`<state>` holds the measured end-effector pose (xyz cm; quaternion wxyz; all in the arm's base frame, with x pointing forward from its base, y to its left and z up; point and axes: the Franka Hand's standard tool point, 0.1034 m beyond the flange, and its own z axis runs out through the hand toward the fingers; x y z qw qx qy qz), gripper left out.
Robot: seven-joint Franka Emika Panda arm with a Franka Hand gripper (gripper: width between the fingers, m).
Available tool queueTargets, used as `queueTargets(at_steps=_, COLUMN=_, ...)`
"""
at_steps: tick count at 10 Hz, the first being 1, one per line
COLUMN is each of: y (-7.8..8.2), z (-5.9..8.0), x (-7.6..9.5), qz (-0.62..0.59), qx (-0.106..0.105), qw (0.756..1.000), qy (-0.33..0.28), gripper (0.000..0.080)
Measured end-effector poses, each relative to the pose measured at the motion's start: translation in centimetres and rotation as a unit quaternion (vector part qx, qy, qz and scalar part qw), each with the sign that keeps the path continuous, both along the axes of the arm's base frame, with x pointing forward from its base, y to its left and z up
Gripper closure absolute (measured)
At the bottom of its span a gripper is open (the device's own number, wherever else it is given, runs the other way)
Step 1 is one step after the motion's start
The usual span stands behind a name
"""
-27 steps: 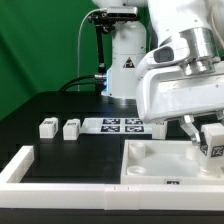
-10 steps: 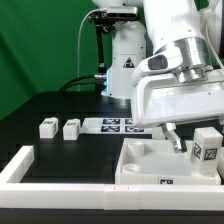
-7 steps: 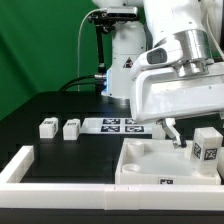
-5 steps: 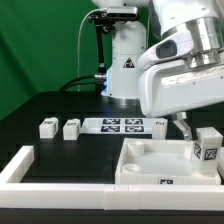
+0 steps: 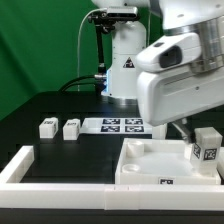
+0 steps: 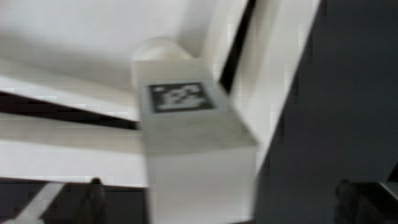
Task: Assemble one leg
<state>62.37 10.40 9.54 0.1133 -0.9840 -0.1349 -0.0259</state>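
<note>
A leg (image 5: 206, 146), a stubby white block with a square tag, stands upright in the corner of the white panel (image 5: 150, 160) on the exterior view's right. My gripper (image 5: 190, 127) hangs just above and behind it, open and empty. In the wrist view the leg (image 6: 187, 120) rises between my spread fingers (image 6: 80, 200), with a gap on each side. Two more legs (image 5: 47, 127) (image 5: 71, 128) stand on the black table at the exterior view's left.
The marker board (image 5: 122, 125) lies on the table behind the panel. A white L-shaped rail (image 5: 20, 166) runs along the front and left. The robot base (image 5: 122, 60) stands at the back.
My gripper has let go of the leg and risen off it; the leg stays standing in the panel's corner.
</note>
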Motion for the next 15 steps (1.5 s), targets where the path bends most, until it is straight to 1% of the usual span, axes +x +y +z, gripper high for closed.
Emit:
queueTargets(at_steps=3, y=0.0, z=0.0, x=0.0, qz=-0.007, qx=0.0, qw=1.0, qy=0.001, gripper=0.015)
queueTargets(at_steps=4, y=-0.4, z=-0.3, x=-0.1, qz=-0.053, qx=-0.011, qw=0.999, qy=0.006, gripper=0.015)
queueTargets(at_steps=5, y=-1.2, z=-0.5, x=0.0, qz=-0.069, qx=-0.02, qw=0.997, qy=-0.002, gripper=0.015)
queueTargets(at_steps=6, y=-1.5, z=-0.8, x=0.0, qz=-0.085, qx=-0.023, qw=0.996, qy=-0.007, gripper=0.015)
queueTargets(at_steps=7, y=-1.6, z=-1.3, x=-0.4, qz=-0.09, qx=-0.023, qw=0.996, qy=-0.008, gripper=0.015)
queueTargets(at_steps=8, y=-1.3, z=-1.6, x=-0.7, qz=-0.093, qx=-0.023, qw=0.995, qy=-0.01, gripper=0.015)
queueTargets(at_steps=9, y=-0.9, z=-1.7, x=-0.8, qz=-0.09, qx=-0.023, qw=0.996, qy=-0.01, gripper=0.015)
queueTargets(at_steps=12, y=-1.0, z=-1.9, x=-0.8, qz=-0.079, qx=-0.024, qw=0.997, qy=-0.011, gripper=0.0161)
queueTargets(at_steps=13, y=-1.2, z=-1.9, x=-0.7, qz=-0.069, qx=-0.024, qw=0.997, qy=-0.013, gripper=0.0353)
queueTargets(at_steps=14, y=-1.2, z=-1.9, x=-0.8, qz=-0.07, qx=-0.024, qw=0.997, qy=-0.013, gripper=0.0353)
queueTargets(at_steps=15, y=-1.2, z=-1.9, x=-0.7, qz=-0.07, qx=-0.024, qw=0.997, qy=-0.013, gripper=0.0508)
